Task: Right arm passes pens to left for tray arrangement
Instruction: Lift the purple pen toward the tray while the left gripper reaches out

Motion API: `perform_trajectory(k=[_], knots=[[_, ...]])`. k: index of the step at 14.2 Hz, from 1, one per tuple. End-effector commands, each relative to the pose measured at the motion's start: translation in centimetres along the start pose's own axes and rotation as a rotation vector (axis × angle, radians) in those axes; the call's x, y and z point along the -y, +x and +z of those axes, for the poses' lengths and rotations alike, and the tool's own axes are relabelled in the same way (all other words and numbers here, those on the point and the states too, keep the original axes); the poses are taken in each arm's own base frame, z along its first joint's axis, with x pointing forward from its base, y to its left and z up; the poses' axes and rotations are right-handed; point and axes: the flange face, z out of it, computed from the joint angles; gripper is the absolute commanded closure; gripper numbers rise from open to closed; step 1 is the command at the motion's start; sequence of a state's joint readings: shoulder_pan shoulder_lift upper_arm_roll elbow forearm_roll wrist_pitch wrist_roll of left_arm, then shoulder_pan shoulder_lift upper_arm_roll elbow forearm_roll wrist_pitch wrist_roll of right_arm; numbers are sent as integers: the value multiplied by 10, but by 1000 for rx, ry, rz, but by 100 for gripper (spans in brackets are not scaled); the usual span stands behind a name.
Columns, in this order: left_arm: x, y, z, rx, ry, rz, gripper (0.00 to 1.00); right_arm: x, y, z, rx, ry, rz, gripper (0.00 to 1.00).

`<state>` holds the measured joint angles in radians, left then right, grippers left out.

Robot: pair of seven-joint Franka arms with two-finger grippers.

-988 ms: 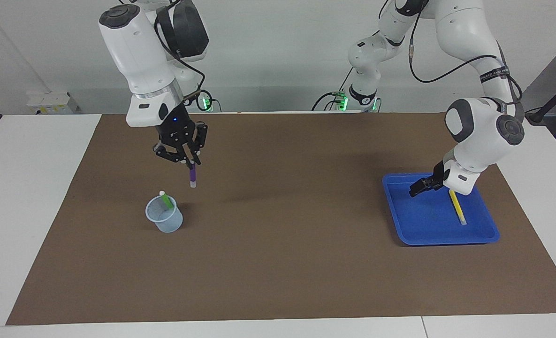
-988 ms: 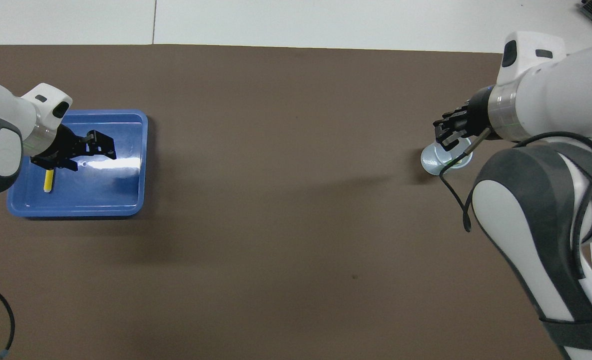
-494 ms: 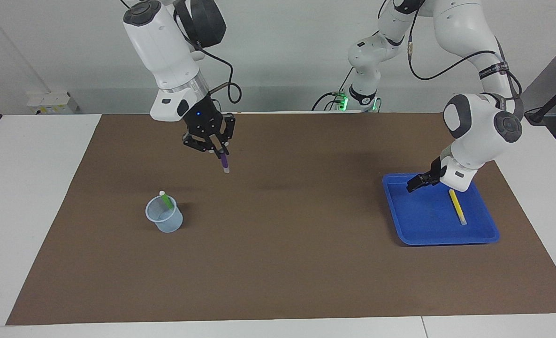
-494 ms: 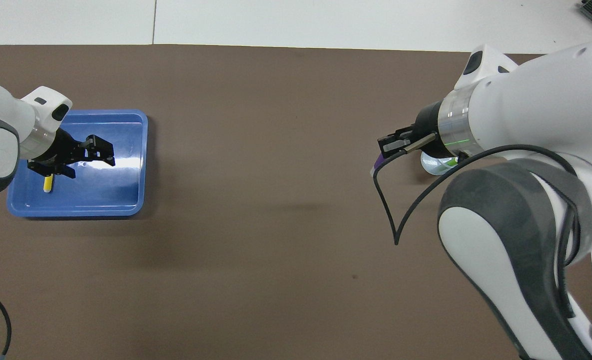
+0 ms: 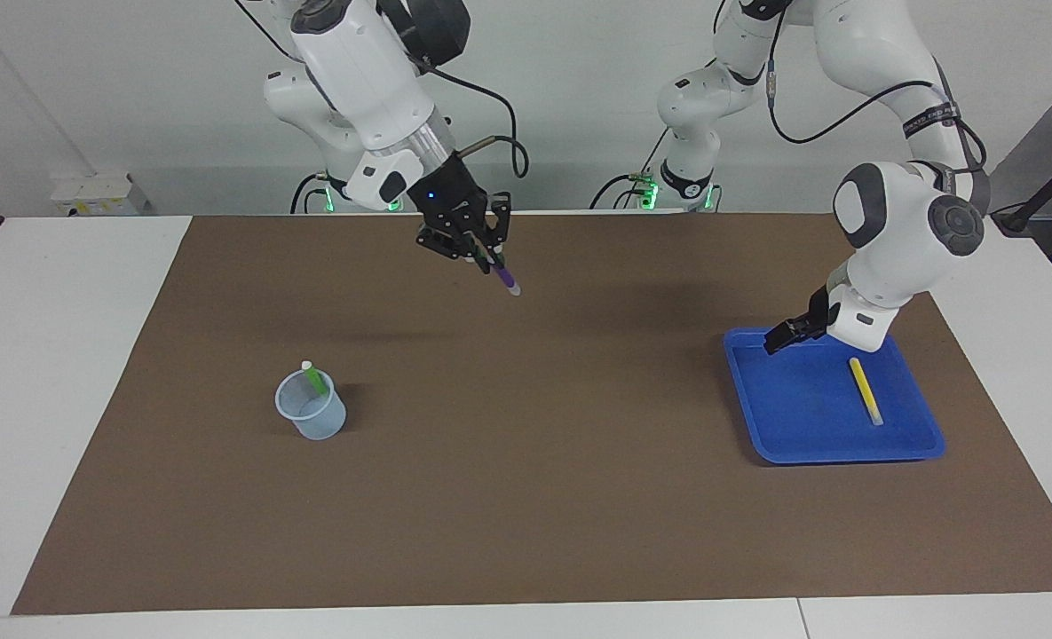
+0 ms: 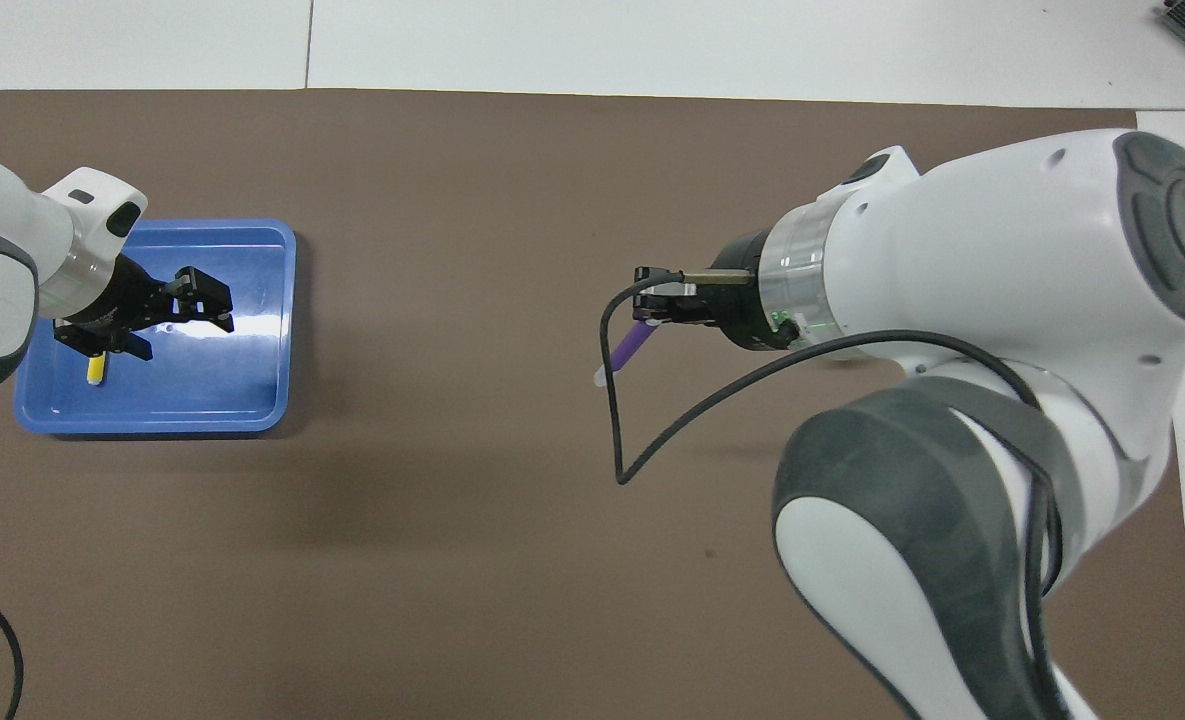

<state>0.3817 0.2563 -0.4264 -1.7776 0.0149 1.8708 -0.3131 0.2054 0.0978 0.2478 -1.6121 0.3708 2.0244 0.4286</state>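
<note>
My right gripper [image 5: 487, 257] [image 6: 650, 308] is shut on the purple pen [image 5: 506, 280] [image 6: 630, 346] and holds it tilted, cap end down, in the air over the middle of the mat. The yellow pen [image 5: 865, 390] [image 6: 97, 370] lies in the blue tray [image 5: 783, 417] [image 6: 252, 390] at the left arm's end of the table. My left gripper [image 5: 779, 337] [image 6: 207, 300] is open and empty, raised over the tray. The green pen [image 5: 314, 380] stands in a translucent cup [image 5: 312, 417]; both are hidden by my right arm in the overhead view.
A brown mat [image 5: 526, 497] [image 6: 452, 560] covers most of the white table. A black cable [image 6: 642, 440] loops from my right wrist over the mat.
My right gripper has carried the purple pen up and away from the cup toward the middle of the table, tilting it. My left gripper has risen a little over the tray.
</note>
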Motion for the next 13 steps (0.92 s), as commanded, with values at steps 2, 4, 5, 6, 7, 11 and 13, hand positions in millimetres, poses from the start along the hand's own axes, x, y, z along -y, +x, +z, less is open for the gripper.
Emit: perform_trajectory(k=[2,4,5,6,7,11,13], knots=[[-22,-1,-9,-1,-145,-154,0,37,-26,19,-14,70,208,100],[-48,-9,-12,68,-290,-280,0,52,-37,27,-10,90,263,100],[-58,-12,-14,93,-327,-329,0,56,-39,29,-6,116,306,100],[-65,-15,-15,123,-351,-378,0,56,-41,33,3,135,339,100],[-70,-19,-18,158,-375,-444,0,56,-41,32,10,151,362,100],[-50,-28,-56,327,-463,-538,0,63,-47,35,41,183,453,100],[-42,-41,-84,384,-443,-543,1,66,-52,39,56,186,470,100]])
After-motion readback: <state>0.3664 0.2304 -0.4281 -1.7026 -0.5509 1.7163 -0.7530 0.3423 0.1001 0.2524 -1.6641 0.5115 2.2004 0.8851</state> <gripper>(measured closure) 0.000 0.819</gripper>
